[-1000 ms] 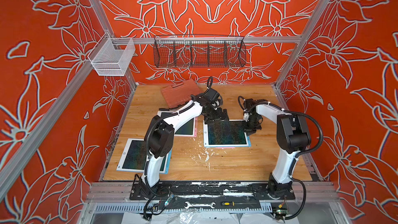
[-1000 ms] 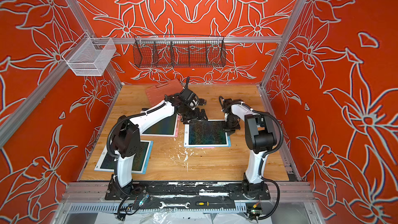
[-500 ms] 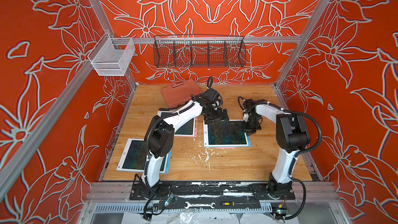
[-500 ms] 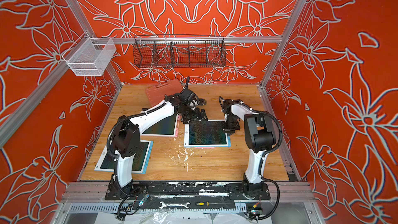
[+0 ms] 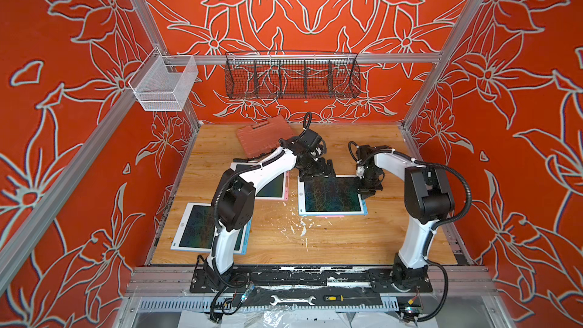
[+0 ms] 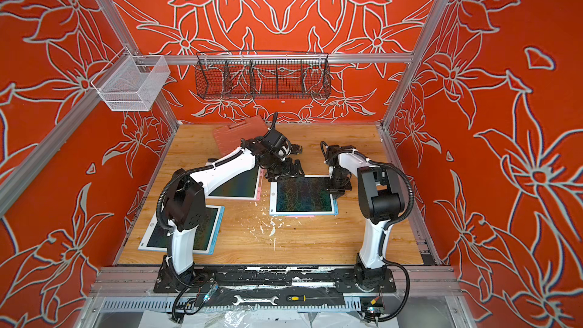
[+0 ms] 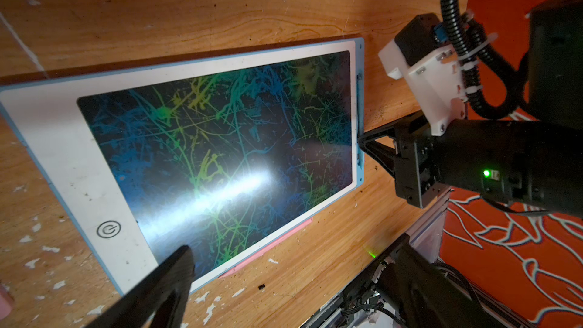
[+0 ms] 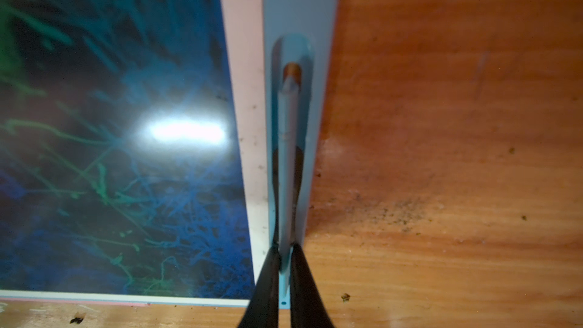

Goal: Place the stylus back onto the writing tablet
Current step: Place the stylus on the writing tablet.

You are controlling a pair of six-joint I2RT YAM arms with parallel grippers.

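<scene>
I count three writing tablets (image 5: 332, 195) (image 5: 195, 225) (image 5: 272, 189), one stylus (image 8: 287, 153), one red tool case (image 5: 263, 134), two wire baskets, one white (image 5: 164, 86) and one black (image 5: 291, 77), one wrench (image 5: 291, 300), one screwdriver (image 5: 340, 298), and my two arms (image 5: 262, 171) (image 5: 388, 159).

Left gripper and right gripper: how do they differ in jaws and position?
The left gripper stands wide open and holds nothing; the right gripper is closed on the stylus. The left gripper is at the far edge of the writing tablet; the right gripper at its right edge. Both are black, low over that tablet.
</scene>
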